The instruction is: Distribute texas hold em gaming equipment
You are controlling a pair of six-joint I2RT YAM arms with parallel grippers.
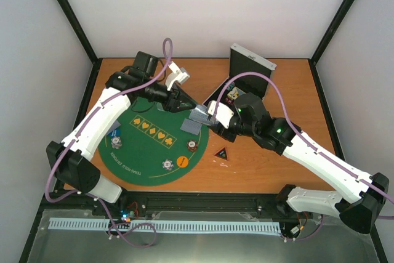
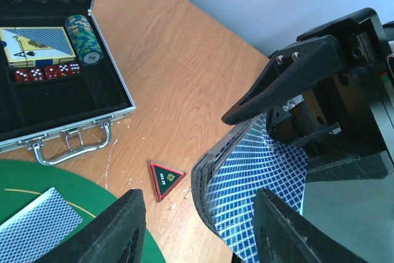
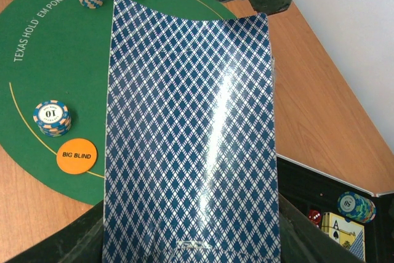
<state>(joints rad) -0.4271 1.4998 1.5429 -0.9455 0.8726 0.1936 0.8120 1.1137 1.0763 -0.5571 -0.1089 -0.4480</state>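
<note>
Deck (image 3: 191,140) is clamped between the jaws of the right gripper (image 1: 212,116) and held above the edge of the mat (image 1: 141,152) near the case (image 1: 249,69), while the left gripper (image 2: 198,204) is set astride its end, jaws parted wider than the deck.

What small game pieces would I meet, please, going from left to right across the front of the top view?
Leftmost chip stack → middle chip stack → orange disc → reddish chip stack → triangle marker.
</note>
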